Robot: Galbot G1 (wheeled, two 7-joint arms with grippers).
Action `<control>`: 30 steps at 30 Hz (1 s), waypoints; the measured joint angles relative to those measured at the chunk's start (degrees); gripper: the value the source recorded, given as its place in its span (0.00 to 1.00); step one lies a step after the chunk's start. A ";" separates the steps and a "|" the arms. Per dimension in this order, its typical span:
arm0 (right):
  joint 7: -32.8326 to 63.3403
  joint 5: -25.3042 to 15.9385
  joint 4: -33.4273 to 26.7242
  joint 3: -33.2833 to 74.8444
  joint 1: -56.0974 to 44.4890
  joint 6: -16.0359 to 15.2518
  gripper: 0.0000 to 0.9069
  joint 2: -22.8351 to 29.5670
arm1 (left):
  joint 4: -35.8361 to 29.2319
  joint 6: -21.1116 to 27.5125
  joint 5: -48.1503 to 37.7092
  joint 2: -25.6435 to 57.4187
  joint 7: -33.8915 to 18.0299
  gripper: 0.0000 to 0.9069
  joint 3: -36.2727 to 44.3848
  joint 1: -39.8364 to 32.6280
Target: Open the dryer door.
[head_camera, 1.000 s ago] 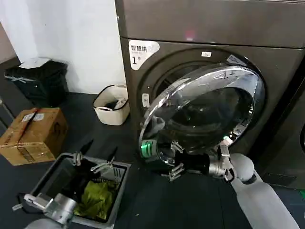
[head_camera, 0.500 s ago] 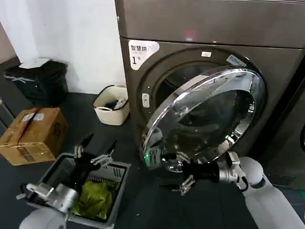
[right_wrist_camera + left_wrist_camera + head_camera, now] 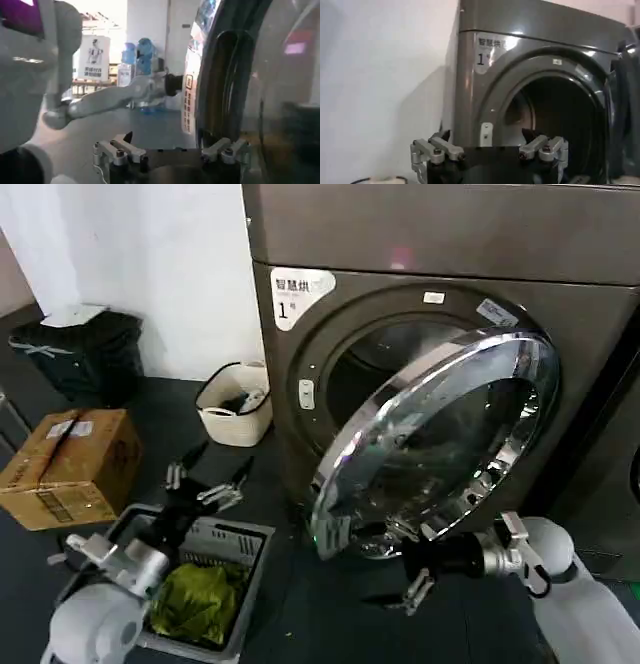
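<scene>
The dryer door (image 3: 435, 444) hangs half open on the dryer (image 3: 440, 304), and the open, empty right hand (image 3: 405, 569) below its rim could let it swing back shut.

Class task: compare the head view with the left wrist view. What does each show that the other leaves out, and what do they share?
Head view alone: a cardboard box on the floor, a white basket by the wall, a grey bin holding green cloth, and the right gripper open below the dryer door, which is swung partly open.

Left wrist view alone: a near, level look into the dark drum opening.

Shared: the dryer with its white corner label, and the open left gripper.
</scene>
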 joint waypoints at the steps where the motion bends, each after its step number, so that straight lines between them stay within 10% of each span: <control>1: -0.18 0.00 0.00 0.37 -0.39 0.00 1.00 -0.22 | 0.26 0.10 -0.31 0.45 0.13 1.00 0.52 -0.60; 30: -0.01 2.01 2.88 23.17 -16.86 2.72 1.00 2.29 | 2.00 1.70 -0.78 3.33 4.10 1.00 14.96 -8.37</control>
